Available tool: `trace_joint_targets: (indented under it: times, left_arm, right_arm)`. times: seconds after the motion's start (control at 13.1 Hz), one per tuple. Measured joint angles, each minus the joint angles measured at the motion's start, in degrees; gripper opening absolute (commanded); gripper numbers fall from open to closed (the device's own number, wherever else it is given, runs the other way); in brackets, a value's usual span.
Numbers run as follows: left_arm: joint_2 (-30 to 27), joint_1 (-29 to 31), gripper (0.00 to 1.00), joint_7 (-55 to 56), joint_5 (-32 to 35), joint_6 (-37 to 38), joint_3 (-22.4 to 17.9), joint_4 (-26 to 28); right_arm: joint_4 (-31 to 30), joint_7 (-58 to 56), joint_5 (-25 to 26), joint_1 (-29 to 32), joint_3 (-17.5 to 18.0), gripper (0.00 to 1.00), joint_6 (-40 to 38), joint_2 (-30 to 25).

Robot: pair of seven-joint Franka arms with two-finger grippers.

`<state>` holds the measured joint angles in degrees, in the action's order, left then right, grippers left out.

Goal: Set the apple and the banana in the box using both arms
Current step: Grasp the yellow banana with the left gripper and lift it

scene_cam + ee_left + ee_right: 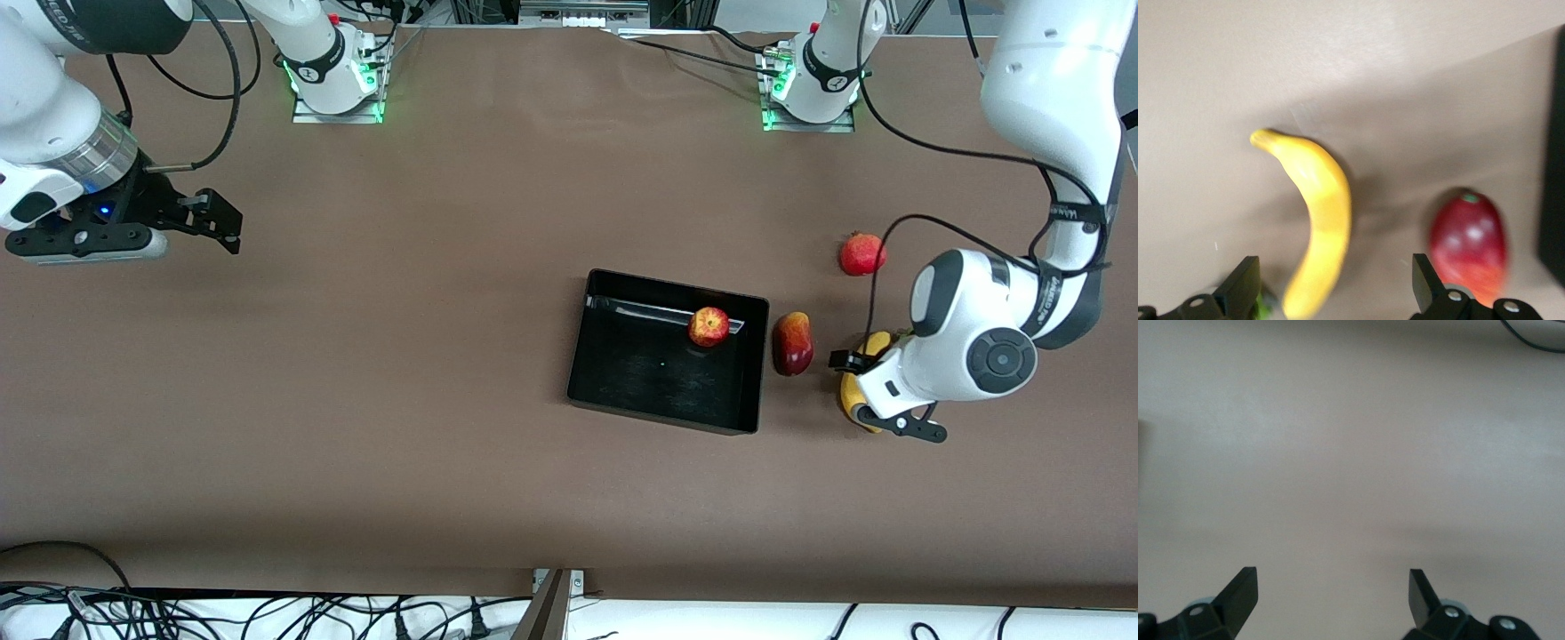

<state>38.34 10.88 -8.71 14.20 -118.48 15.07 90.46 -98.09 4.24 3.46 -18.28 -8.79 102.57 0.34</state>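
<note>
Jaws: both pairs stand wide open, nothing held.
Left gripper (pixel 885 391): low over the banana (pixel 864 388), which lies on the tabletop toward the left arm's end; in the left wrist view the banana (pixel 1317 220) sits between the open fingers (pixel 1239 288), apparently not yet touched.
Right gripper (pixel 206 222): waits over bare tabletop at the right arm's end, well apart from everything.
Apple (pixel 709 326): already in the box (pixel 622 407), near the corner toward the left arm's base.
Box: mid-table, one long side facing the front camera.
Mango (pixel 792 343): just beside the box's wall, between box and banana.
Pomegranate (pixel 861 254): farther from the front camera than the mango, apart from it.
Step in hand: I judge the left arm is set to grasp the banana; half the task looks done.
Risk, grip: the banana is curved and smooth; closing off its middle could make it pivot or slip out.
Risk, neighbour: the mango lies on the path to the box; a low carry could knock it.
Risk, placing: the banana is long and the apple takes one corner; set down crosswise, it may rest on the wall.
Surface: plain brown matte tabletop, flat.
Room: arm bases with green lights along one edge; cables hang off the edge nearest the front camera.
</note>
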Motion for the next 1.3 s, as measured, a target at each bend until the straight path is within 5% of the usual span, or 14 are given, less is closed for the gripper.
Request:
trace_joint_targets:
  times: [0.08,0.15,0.23,0.38,0.84,1.3]
  left_arm:
    - [0.7,1.0,1.0,-1.3,2.3,-5.9,0.0,2.8]
    - [1.1,1.8,0.82,-1.7,4.1,-11.1,0.0,6.0]
    - [1.4,2.4,0.4,-1.8,4.9,-14.1,0.0,8.4]
    - [1.7,3.1,0.0,-1.9,5.2,-15.4,0.0,10.3]
    - [1.1,3.4,0.0,-1.9,5.2,-13.8,0.6,9.4]
    - [-2.1,2.5,0.0,-1.7,0.5,9.1,5.6,-5.7]
  right_arm:
    - [0.0,0.0,0.0,0.0,0.1,1.0,0.0,0.0]
    - [0.0,0.0,0.0,0.0,0.2,1.0,-0.1,0.0]
    - [0.0,0.0,0.0,0.0,0.2,1.0,-0.1,0.0]
    - [0.0,0.0,0.0,0.0,0.2,1.0,-0.1,0.0]
    - [0.0,0.0,0.0,0.0,0.2,1.0,-0.1,0.0]
    - [0.0,0.0,0.0,0.0,0.2,1.0,-0.1,0.0]
